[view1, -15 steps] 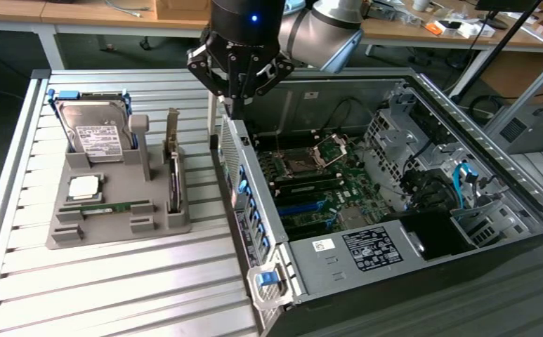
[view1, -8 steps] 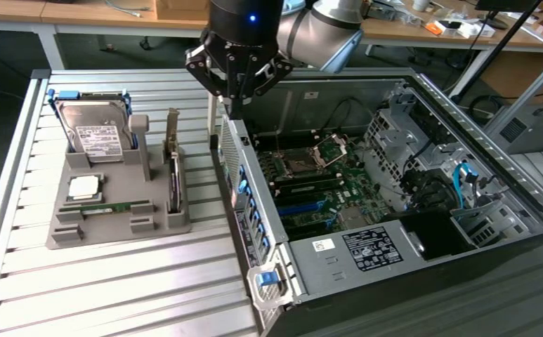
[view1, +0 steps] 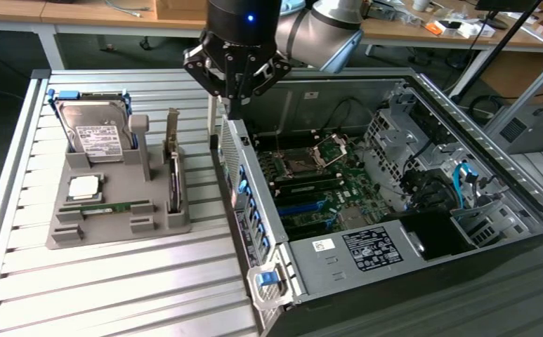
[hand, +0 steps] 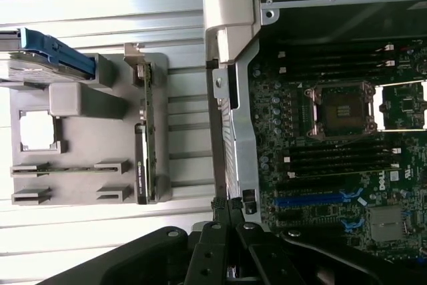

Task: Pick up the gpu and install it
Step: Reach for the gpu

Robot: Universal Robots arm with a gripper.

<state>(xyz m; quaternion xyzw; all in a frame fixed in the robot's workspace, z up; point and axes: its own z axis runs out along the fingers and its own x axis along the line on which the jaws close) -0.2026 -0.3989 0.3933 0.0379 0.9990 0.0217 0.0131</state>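
Standing on edge in the grey holder (view1: 102,228) on the bench (view1: 112,295), the gpu (view1: 172,165) sits near our hand (view1: 237,105), toward the exterior view's left. We judge it light, stiff and fragile, best pinched at its upper board edge. Our hand hangs closed and empty just above the computer case (view1: 252,210) wall.

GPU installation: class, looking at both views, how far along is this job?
Done: nothing yet. The gpu stands on edge in the grey holder, outside the open computer case. In hand: nothing; the shut gripper hangs empty above the case's wall nearest the holder, apart from the card. Left: both picking the card up and seating it on the motherboard.
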